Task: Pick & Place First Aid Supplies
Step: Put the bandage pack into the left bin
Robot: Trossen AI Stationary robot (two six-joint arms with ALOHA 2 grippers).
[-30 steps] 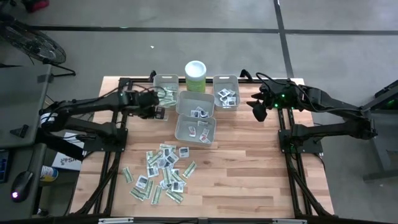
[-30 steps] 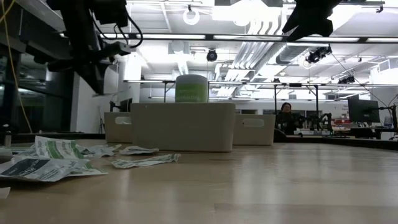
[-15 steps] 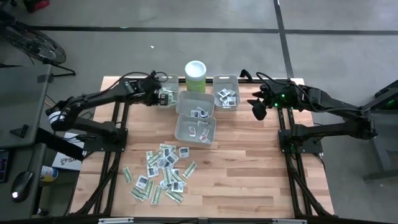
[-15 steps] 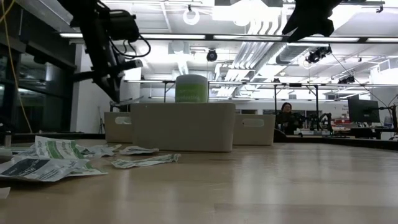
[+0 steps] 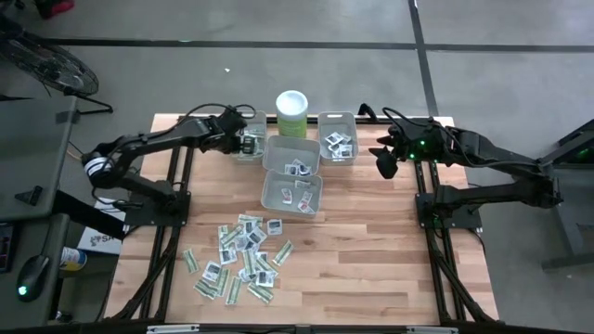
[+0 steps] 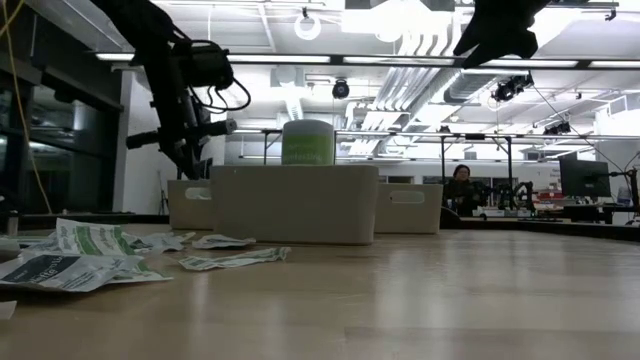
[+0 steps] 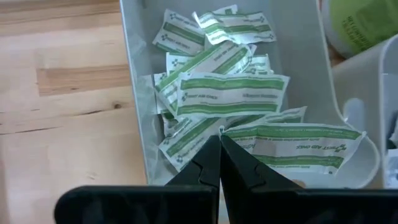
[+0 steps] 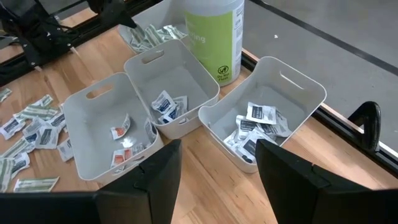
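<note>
Pale wooden planks make up our table [image 5: 371, 250], which stands on a grey concrete floor [image 5: 278, 74] crossed by dark lines. Near the front of the planks we see a loose heap of first aid supplies [image 5: 243, 258]: narrow green-white strips mixed with small white squares.

Toward the far edge stand four grey bins. The far-left bin [image 7: 134, 93] holds a pile of green-white strip packets [image 7: 230, 93]; the far-right bin [image 8: 292, 93] holds white squares with dark print [image 8: 258, 124]. The two middle bins [image 5: 292, 176] sit one behind the other, each with a few small packets. A green canister [image 5: 291, 113] with a white lid stands behind them.

Our left gripper [image 5: 245, 142] hangs over the far-left bin. In the left wrist view its fingers [image 7: 205, 171] are pressed together, tip to tip, just above the packets; we cannot tell whether a packet is pinched between them. Our right gripper [image 5: 383, 163] waits above the table just right of the far-right bin, its fingers [image 8: 289, 168] half open and holding nothing.

From table height we look into a large room with white ceiling ducts, strip lights and rows of benches; a person [image 6: 460, 175] sits far back on the right beside a monitor [image 6: 585, 178].
</note>
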